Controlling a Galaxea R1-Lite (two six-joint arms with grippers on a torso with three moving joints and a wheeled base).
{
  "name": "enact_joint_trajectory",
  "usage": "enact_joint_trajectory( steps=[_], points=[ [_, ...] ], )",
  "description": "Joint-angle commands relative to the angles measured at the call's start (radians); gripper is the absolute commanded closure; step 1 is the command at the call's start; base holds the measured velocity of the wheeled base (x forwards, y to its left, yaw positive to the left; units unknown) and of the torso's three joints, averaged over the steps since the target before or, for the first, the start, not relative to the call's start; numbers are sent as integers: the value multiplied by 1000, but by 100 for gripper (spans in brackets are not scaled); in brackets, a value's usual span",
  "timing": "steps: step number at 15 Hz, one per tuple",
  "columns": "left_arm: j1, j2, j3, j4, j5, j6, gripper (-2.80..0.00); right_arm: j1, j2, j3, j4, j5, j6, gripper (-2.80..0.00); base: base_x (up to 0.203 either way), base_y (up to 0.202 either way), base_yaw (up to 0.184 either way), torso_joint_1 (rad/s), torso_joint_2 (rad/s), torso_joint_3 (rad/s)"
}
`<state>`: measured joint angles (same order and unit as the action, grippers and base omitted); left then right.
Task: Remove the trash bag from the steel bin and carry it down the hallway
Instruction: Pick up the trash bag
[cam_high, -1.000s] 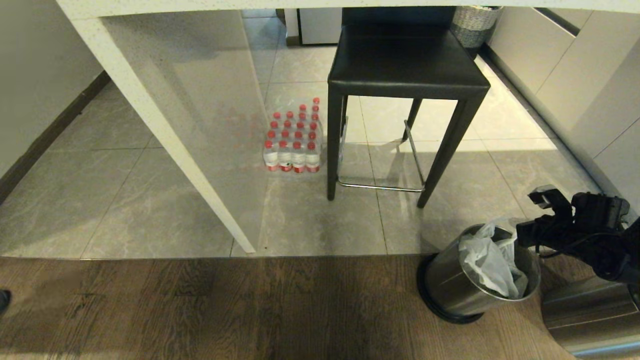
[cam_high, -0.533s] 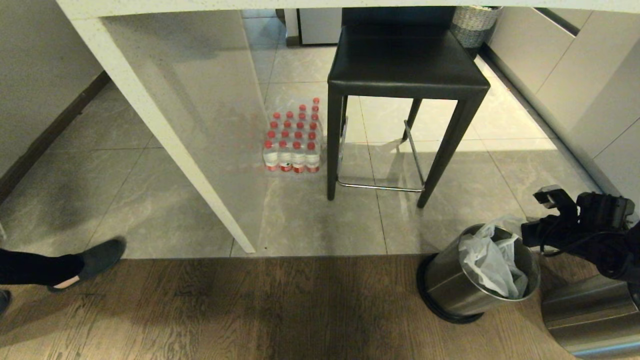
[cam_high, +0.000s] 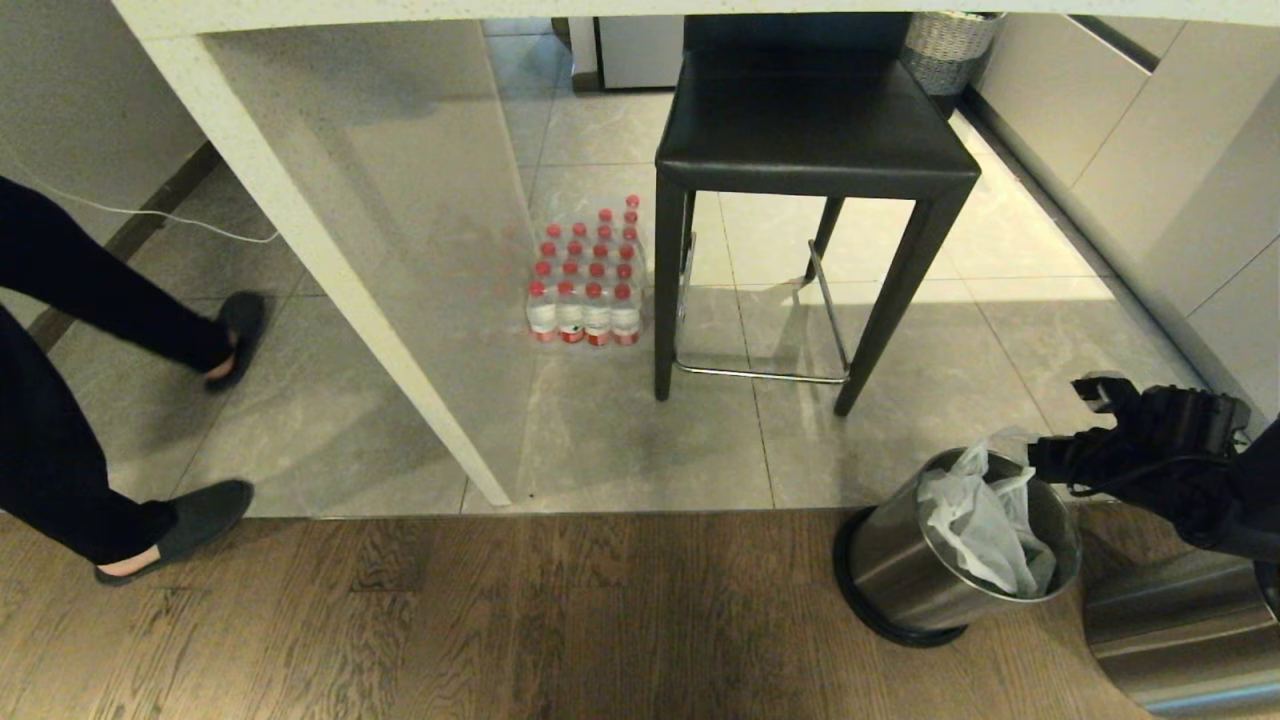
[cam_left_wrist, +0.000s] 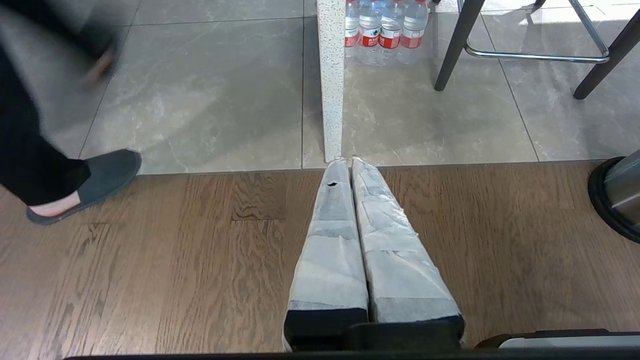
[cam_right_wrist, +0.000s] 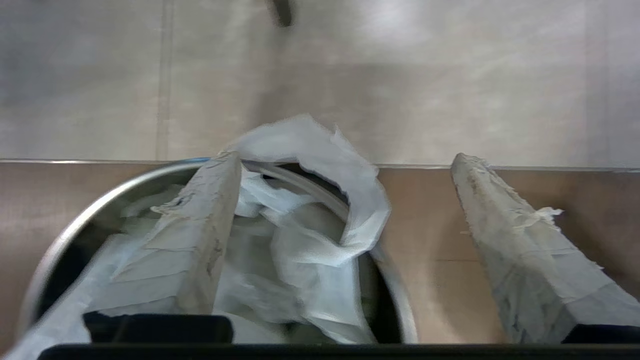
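The steel bin (cam_high: 895, 570) stands tilted on the wood floor at the lower right, its rim (cam_right_wrist: 100, 205) showing in the right wrist view. The crinkly white trash bag (cam_high: 975, 520) sits inside it, and one loop (cam_right_wrist: 320, 150) sticks up above the rim. My right gripper (cam_high: 1072, 425) hovers open at the bin's far right edge. One finger (cam_right_wrist: 210, 225) is over the bag and the other finger (cam_right_wrist: 500, 225) is outside the bin, with nothing gripped between them. My left gripper (cam_left_wrist: 345, 162) is shut and empty over the wood floor. The hallway is out of view.
A person's legs (cam_high: 60, 400) and a dark shoe (cam_high: 190, 520) are at the left. A black stool (cam_high: 810, 130), a pack of water bottles (cam_high: 588, 285) and a white counter panel (cam_high: 330, 270) stand on the tiles. A shiny steel body (cam_high: 1180, 630) sits beside the bin.
A person has walked in from the left and stepped onto the tiles. My right gripper has dipped slightly toward the bin's rim. Bin and bag have stayed put.
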<state>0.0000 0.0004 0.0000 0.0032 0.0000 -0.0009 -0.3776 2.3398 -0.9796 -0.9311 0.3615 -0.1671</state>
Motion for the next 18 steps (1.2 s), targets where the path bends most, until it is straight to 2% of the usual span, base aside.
enact_joint_trajectory(
  steps=[1,5,6,9,10,16,18],
  points=[
    [0,0,0,0,0,-1,0,0,50,-32,0,45,39,-280,0,0,0,0,0,0],
    [0,0,0,0,0,-1,0,0,66,-109,-56,72,56,-280,0,0,0,0,0,0],
    [0,0,0,0,0,-1,0,1,67,-83,-39,82,53,-280,0,0,0,0,0,0],
    [0,0,0,0,0,-1,0,-1,26,-5,17,227,39,-280,0,0,0,0,0,0],
    [0,0,0,0,0,-1,0,-1,10,-1,48,243,37,-280,0,0,0,0,0,0],
    [0,0,0,0,0,-1,0,12,-60,54,95,254,33,-280,0,0,0,0,0,0],
    [0,0,0,0,0,-1,0,14,-65,69,94,255,-1,-280,0,0,0,0,0,0]
  ],
)
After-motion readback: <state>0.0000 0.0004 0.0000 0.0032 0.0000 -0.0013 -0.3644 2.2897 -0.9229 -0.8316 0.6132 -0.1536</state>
